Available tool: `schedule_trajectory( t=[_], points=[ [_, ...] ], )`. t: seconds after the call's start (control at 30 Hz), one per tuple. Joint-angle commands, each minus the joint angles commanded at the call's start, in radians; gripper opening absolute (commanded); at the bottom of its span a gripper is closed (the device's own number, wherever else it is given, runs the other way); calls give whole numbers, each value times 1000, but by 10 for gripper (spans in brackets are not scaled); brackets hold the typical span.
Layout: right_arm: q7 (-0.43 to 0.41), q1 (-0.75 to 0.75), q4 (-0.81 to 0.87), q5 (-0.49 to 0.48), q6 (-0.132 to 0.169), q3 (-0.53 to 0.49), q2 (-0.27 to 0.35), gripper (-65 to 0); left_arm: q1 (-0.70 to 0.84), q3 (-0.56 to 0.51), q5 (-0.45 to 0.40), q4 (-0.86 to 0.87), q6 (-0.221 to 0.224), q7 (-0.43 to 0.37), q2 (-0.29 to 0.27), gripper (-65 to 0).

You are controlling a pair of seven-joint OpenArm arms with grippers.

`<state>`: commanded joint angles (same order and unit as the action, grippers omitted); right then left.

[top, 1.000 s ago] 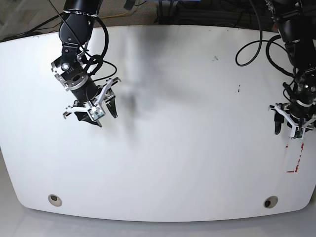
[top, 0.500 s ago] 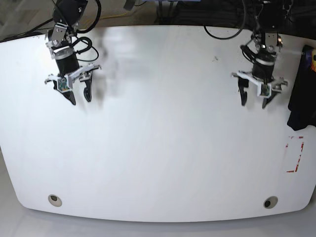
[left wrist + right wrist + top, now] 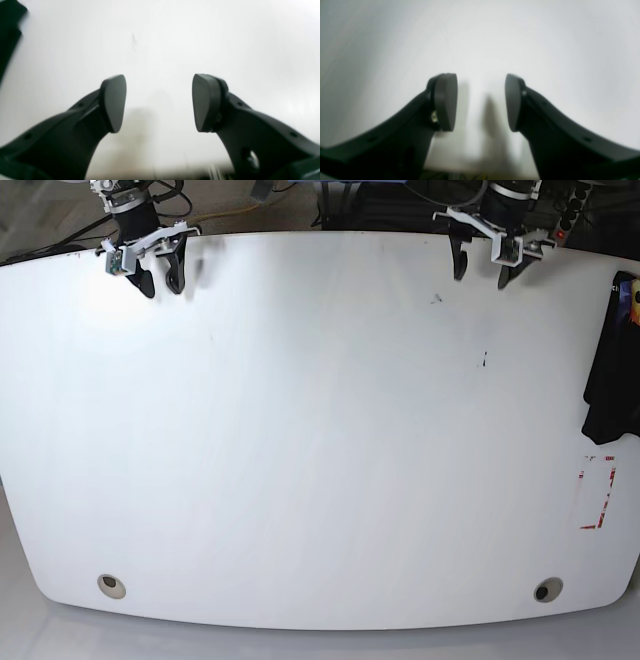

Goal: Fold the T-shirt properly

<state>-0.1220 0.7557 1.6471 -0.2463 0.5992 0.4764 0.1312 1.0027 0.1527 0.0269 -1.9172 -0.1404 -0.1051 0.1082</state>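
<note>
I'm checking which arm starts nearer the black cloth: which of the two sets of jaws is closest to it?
The left jaws, on the base view's right, the same side as the cloth; the right jaws are far across.

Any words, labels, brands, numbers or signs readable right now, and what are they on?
No word, brand or number can be read.
Black shirt: a colourful print at the right picture edge, cut off and too small to make out.
Table: broken red marks in a rough rectangle near the right side, no letters readable.
</note>
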Motion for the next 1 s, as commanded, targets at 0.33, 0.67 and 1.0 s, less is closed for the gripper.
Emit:
schedule_trajectory(
  t=[0.33,0.67,1.0],
  points=[
    [2,288,-8,-87,74,-9,3,-361,239,3,3,58,0,0,-49,-265],
    [-8,278,-313,-77,86,-170,21,-365,86,3,3,479,0,0,-54,-265],
    [-110,-5,-824,-35,43,-313,81,-365,-236,2,-3,990,2,-5,-26,-265]
  ],
)
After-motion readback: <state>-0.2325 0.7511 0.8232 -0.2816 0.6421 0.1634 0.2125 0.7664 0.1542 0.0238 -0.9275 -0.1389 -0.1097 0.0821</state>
